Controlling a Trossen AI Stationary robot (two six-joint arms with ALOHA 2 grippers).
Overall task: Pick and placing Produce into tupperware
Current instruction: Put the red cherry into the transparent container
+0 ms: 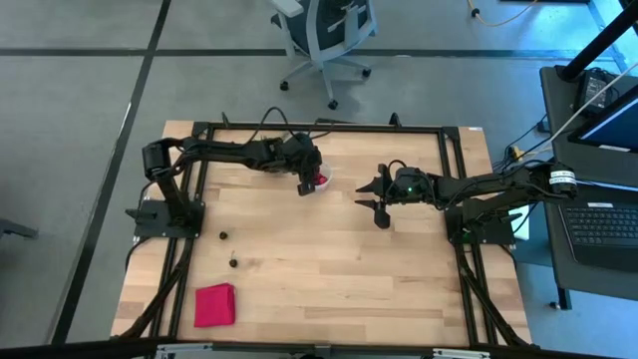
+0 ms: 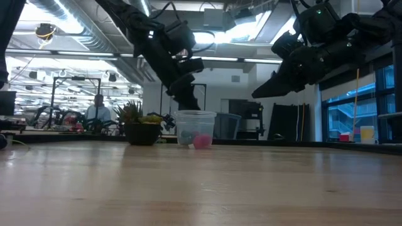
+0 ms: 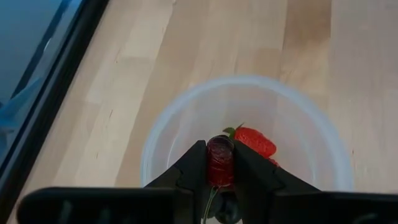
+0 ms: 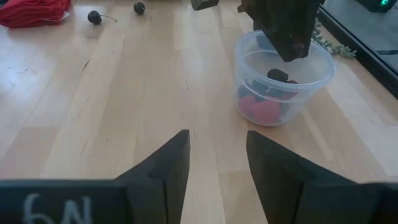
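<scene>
Left jaws: narrow, pinching one dark red cherry (image 3: 219, 163) between the fingertips, directly over the tupperware (image 3: 186, 118).
Left gripper (image 1: 307, 184): poised above the cup mouth.
Cup contents: a bright red fruit (image 3: 255, 141) already inside.
Release advice: part the fingers only slightly, centred over the rim, low enough to avoid a bounce.
Right gripper (image 4: 214, 158): jaws apart, empty, waiting nearby.
Remaining: two cherries (image 1: 227, 249) loose on the table (image 1: 329, 269), near the red cloth (image 1: 214, 304).

grey floor (image 1: 80, 90), white office chair (image 1: 329, 30), perhaps a laptop (image 1: 603, 224), ceiling lights (image 2: 44, 30)
</scene>
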